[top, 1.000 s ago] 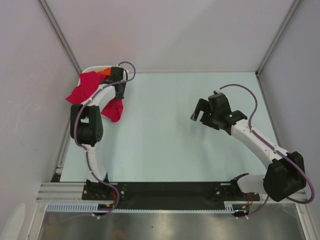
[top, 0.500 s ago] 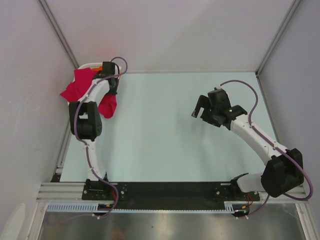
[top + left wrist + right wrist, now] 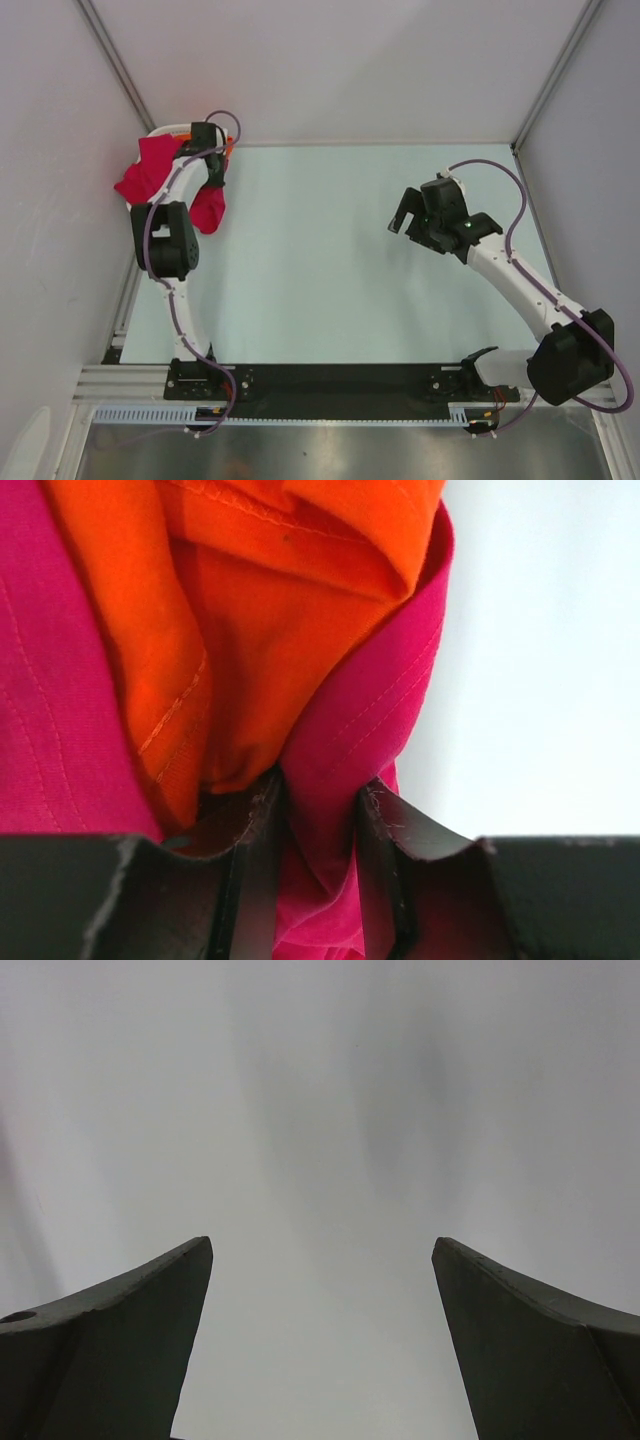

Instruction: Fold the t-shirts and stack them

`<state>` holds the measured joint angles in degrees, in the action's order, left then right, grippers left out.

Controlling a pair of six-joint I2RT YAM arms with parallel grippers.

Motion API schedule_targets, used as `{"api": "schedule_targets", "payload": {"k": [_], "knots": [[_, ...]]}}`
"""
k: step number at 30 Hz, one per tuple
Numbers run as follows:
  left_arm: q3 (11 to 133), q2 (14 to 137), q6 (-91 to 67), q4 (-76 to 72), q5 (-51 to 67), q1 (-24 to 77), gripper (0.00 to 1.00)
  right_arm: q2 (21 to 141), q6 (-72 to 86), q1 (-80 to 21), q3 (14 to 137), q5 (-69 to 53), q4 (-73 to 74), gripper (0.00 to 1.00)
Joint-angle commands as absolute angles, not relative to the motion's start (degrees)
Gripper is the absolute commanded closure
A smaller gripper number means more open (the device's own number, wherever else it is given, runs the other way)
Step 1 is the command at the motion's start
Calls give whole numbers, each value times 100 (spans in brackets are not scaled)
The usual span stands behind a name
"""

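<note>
Pale green table (image 3: 330,260), walled by white panels on three sides, carries both arms at its near edge.

1. Left arm (image 3: 165,240) reaches to the table's far-left corner. Left jaws stand narrow, clamped on a fold of the pink shirt (image 3: 350,740).
2. The pink shirt (image 3: 145,172) is bunched at the table's far-left corner. One part spreads past the table's left edge; another lobe hangs beside the arm, over the table.
3. The orange shirt (image 3: 250,630) lies against the pink one just beyond the jaws in the left wrist view and reaches down to one finger (image 3: 255,860). From above only a sliver of it (image 3: 228,147) shows at the same corner.
4. Right arm (image 3: 510,275) is over the table's right half, well apart from both shirts. Right jaws stand wide with nothing between them; the right wrist view shows only blank grey surface beyond the fingers (image 3: 120,1340).
</note>
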<state>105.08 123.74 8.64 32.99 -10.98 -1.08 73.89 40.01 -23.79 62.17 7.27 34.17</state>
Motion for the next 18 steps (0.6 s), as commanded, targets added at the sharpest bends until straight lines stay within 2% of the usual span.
{"api": "schedule_targets", "payload": {"k": [1, 3, 5, 6, 7, 14, 17, 18], "knots": [[10301, 11927, 871, 3849, -1063, -281, 61, 7251, 3920, -2356, 6547, 896, 3472, 0], [10520, 11752, 634, 4095, -1063, -238, 59, 7260, 3850, -2347, 6671, 949, 3472, 0], [10591, 11567, 249, 4253, -1195, -124, 48, 7304, 3789, -2320, 6750, 967, 3463, 0], [10582, 11279, 159, 4367, -1230, -80, 33, 7321, 3736, -2320, 6811, 932, 3393, 0], [10556, 11146, 45, 4420, -1378, -53, 1, 7356, 3701, -2320, 6846, 897, 3366, 0], [10302, 9547, -982, 4624, -933, 211, 0, 6979, 3744, -2320, 6706, 538, 2953, 0], [9294, 8607, -1992, 4239, -275, 228, 0, 6568, 3893, -2329, 6339, 230, 2761, 0], [8490, 8361, -2300, 4167, -212, 263, 0, 6409, 4059, -2355, 6128, 185, 2325, 0]]}}
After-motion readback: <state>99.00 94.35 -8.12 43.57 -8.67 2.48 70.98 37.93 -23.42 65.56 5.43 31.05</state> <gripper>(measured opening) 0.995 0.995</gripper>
